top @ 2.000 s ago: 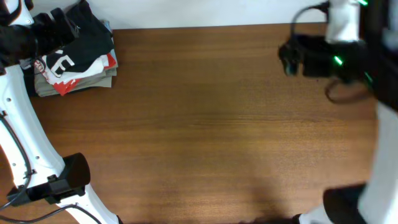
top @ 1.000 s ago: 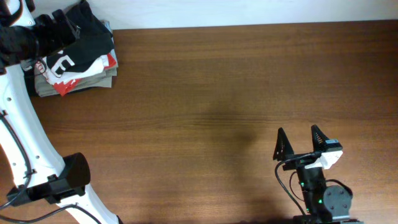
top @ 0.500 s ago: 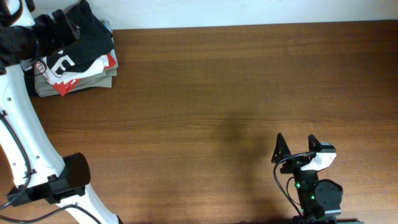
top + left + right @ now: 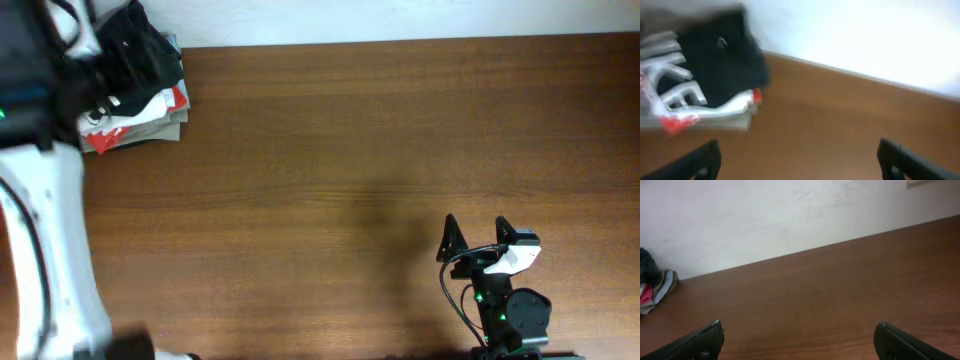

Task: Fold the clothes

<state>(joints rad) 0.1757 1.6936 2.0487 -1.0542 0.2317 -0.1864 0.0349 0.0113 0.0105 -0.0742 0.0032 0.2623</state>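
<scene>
A stack of folded clothes, black on top with white and red print, lies at the table's far left corner; it also shows in the left wrist view and, small, at the left edge of the right wrist view. My left arm blurs over the stack's left side in the overhead view; its gripper is open and empty, high up by the stack. My right gripper is open and empty near the front right edge; it also shows in the right wrist view.
The brown wooden table spreads between the two arms. A white wall runs behind the far edge.
My right arm swung from the far right corner down to the front edge and has settled there. My left arm has just moved, blurred, lifting back from the stack.
</scene>
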